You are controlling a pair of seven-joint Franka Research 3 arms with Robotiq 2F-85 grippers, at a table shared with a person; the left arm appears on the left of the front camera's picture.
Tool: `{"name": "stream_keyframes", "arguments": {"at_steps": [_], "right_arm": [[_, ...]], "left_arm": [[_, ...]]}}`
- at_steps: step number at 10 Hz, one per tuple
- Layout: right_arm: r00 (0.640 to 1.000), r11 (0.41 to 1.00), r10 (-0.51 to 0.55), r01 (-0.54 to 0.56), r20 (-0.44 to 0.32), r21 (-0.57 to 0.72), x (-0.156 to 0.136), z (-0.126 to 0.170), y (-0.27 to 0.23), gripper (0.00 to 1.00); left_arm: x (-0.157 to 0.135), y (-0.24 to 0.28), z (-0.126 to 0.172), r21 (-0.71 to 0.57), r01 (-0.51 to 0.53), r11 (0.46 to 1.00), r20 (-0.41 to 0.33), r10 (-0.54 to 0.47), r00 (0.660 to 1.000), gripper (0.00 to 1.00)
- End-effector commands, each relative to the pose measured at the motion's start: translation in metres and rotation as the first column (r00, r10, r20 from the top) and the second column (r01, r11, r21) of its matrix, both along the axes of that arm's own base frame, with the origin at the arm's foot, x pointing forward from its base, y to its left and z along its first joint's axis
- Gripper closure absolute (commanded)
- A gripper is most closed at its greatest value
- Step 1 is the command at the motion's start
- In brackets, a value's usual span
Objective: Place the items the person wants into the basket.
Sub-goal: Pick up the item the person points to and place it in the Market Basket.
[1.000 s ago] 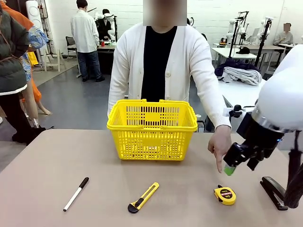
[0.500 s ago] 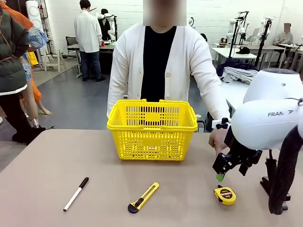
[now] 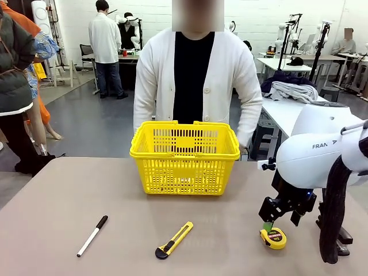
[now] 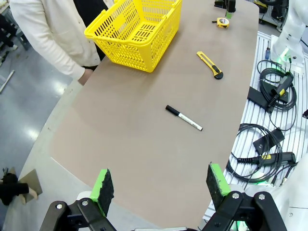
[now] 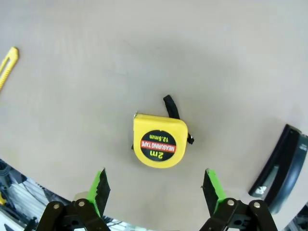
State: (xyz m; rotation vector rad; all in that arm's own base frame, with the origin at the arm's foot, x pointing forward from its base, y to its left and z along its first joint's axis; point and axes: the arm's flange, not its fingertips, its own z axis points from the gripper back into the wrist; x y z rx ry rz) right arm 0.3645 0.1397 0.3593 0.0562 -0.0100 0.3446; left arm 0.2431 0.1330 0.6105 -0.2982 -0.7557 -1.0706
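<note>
Person in a white buttoned cardigan (image 3: 198, 80): had drawn the pointing hand back from the table's right side to the far edge, and stood behind the basket.
White right arm (image 3: 313, 152): had swung in and sunk lower over the tape measure than a second earlier.
Bright yellow slotted plastic basket (image 3: 184, 167): sat at the far middle of the table, well apart from the tape measure. The carry looked long to me, so a weak hold could drop the load short of the rim.
Left gripper (image 4: 161, 185): hung high off the table's end, green pads spread wide, nothing between them.
Right gripper (image 5: 156, 187): was spread wide and empty, straddling the tape measure from just above.
Black stapler (image 5: 281, 161): lay near one finger's side. I judged that a sideways drift could knock it, and the arm's black cable hung close over it.
Small yellow-and-black tape measure (image 5: 160, 142): lay flat, label up, black strap trailing. The case was low and rounded, so pads closing too high or on its corners might squirt it out or twist it, and going too low would scrape the table.
</note>
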Motion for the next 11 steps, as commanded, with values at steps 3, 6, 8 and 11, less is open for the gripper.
{"name": "stream_keyframes", "arguments": {"at_steps": [3, 6, 8, 11], "right_arm": [[0.999, 0.999, 0.045, -0.045, 0.025, -0.008, -0.017, -0.041, 0.001, 0.00], [0.998, 0.998, 0.058, -0.058, 0.004, -0.014, -0.016, -0.054, 0.004, 0.00], [0.998, 0.998, 0.060, -0.060, 0.009, -0.026, -0.014, -0.061, 0.004, 0.00], [0.998, 0.997, 0.060, -0.059, 0.023, -0.042, -0.013, -0.061, 0.003, 0.00]], "left_arm": [[0.001, -0.001, 0.000, 0.006, -0.017, 1.000, -0.007, 0.017, 1.000, 0.00], [0.001, -0.001, 0.000, 0.006, -0.017, 1.000, -0.007, 0.017, 1.000, 0.00], [0.001, -0.001, 0.000, 0.006, -0.017, 1.000, -0.007, 0.017, 1.000, 0.00], [0.001, -0.001, 0.000, 0.006, -0.017, 1.000, -0.007, 0.017, 1.000, 0.00]]}}
